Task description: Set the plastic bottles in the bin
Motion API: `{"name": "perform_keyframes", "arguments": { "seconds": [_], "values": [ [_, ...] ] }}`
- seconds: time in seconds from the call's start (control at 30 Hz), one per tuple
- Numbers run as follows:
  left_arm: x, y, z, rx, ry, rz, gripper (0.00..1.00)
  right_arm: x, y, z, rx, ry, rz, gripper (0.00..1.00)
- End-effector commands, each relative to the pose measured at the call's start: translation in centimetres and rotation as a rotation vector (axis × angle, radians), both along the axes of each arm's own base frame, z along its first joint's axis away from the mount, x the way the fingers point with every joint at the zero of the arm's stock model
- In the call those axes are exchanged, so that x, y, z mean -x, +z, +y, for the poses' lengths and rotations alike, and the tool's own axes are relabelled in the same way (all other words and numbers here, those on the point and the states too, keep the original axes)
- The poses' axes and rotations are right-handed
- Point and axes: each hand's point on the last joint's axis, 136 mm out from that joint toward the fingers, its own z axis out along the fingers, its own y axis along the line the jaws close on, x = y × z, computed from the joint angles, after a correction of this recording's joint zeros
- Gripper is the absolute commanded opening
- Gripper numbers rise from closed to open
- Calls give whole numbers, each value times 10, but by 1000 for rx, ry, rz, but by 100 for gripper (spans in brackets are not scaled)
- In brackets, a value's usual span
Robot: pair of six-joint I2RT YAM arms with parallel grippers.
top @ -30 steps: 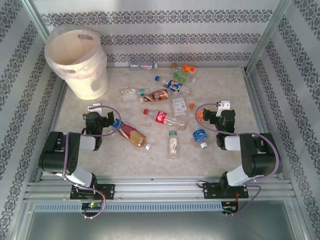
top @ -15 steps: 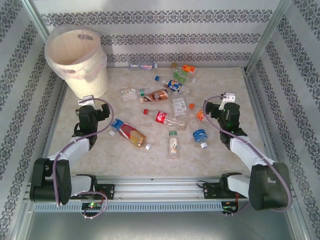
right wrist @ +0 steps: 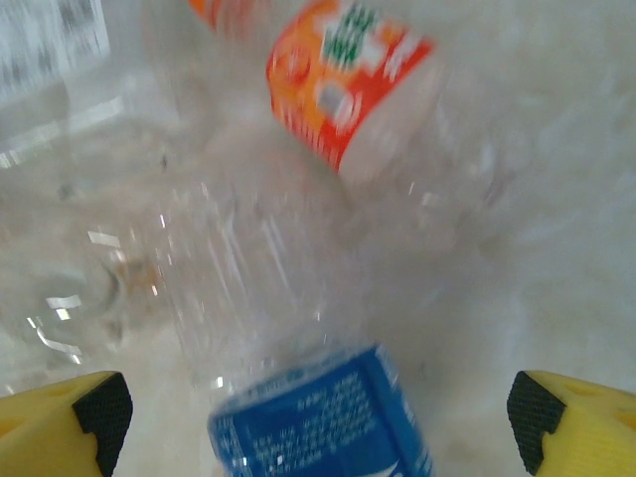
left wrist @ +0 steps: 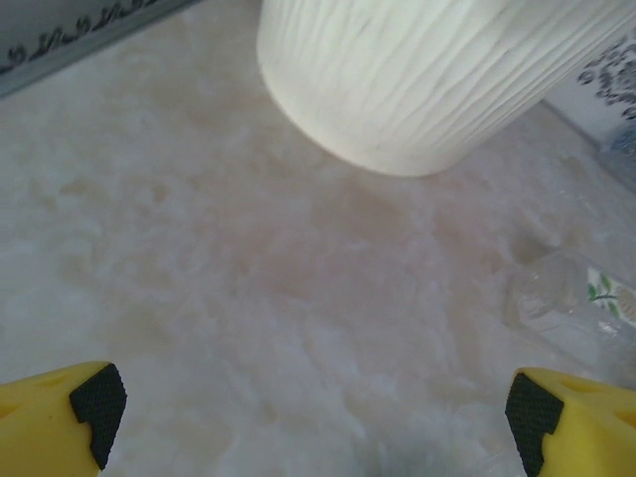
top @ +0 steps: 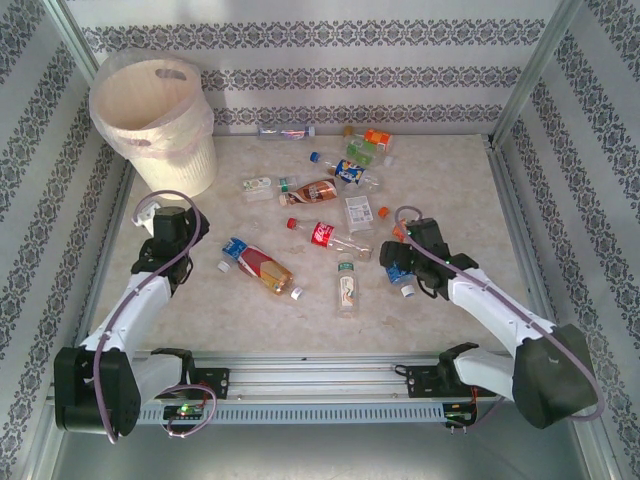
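The cream bin [top: 150, 120] with a pinkish liner stands at the far left corner; its ribbed base [left wrist: 437, 79] fills the top of the left wrist view. Several plastic bottles lie across the middle of the table, among them a red-label one [top: 322, 234] and a brown one [top: 262, 265]. My left gripper [top: 175, 220] [left wrist: 313, 417] is open over bare table just in front of the bin. My right gripper [top: 398, 258] [right wrist: 318, 417] is open low over a blue-label bottle [right wrist: 318, 427], which lies between its fingers. An orange-label bottle [right wrist: 348, 79] lies just beyond.
Patterned walls and metal posts close in the table on three sides. A clear bottle with a green-white label [left wrist: 571, 298] lies to the right of my left gripper. More bottles [top: 360, 150] lie near the back wall. Bare table runs along the front edge.
The left arm has stretched out, carrying its gripper left and farther toward the bin. The right gripper has swung left and toward the front, over the blue-label bottle. Both stay open.
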Motion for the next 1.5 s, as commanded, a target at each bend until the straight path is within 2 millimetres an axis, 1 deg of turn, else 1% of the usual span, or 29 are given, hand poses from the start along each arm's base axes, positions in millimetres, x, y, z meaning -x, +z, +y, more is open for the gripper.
{"name": "perform_keyframes", "arguments": {
  "seconds": [0.0,0.13,0.23,0.3,0.4,0.5,0.6,0.67,0.73,0.83,0.97,1.1,1.2,1.27,1.37,1.43,1.47],
  "values": [
    [10,0,-7,81,17,46,100,13,-16,-8,60,-43,80,98],
    [6,5,-12,108,0,30,100,19,-31,-9,80,-67,134,98],
    [-3,10,-21,133,-53,-4,100,19,-39,9,19,3,150,97],
    [-8,10,-27,147,-84,-9,100,19,-44,17,11,36,139,95],
    [-13,11,-34,174,-115,-4,100,20,-52,12,37,6,151,93],
    [-19,14,-42,196,-159,-3,100,20,-55,15,27,3,155,89],
    [-26,20,-49,209,-194,-19,100,21,-59,11,55,-12,153,86],
    [-31,24,-55,215,-238,-43,100,23,-60,8,70,-19,151,82],
    [-34,27,-60,222,-272,-51,100,24,-56,9,74,-8,136,77],
    [-37,34,-71,235,-334,-72,100,23,-43,14,71,30,92,69],
    [-41,49,-91,265,-442,-124,100,24,-19,17,63,43,13,65],
    [-42,61,-115,278,-532,-145,100,13,21,28,16,77,-122,61],
    [-44,71,-136,286,-590,-165,100,2,57,43,-36,123,-225,60],
    [-48,77,-155,301,-649,-183,100,-4,79,60,-106,168,-293,59],
    [-52,85,-183,325,-757,-198,100,-11,103,83,-214,224,-363,57],
    [-54,90,-201,327,-818,-207,100,-13,114,99,-291,267,-395,57],
    [-55,92,-207,330,-822,-201,100,-14,119,107,-325,286,-409,57]
  ]
}}
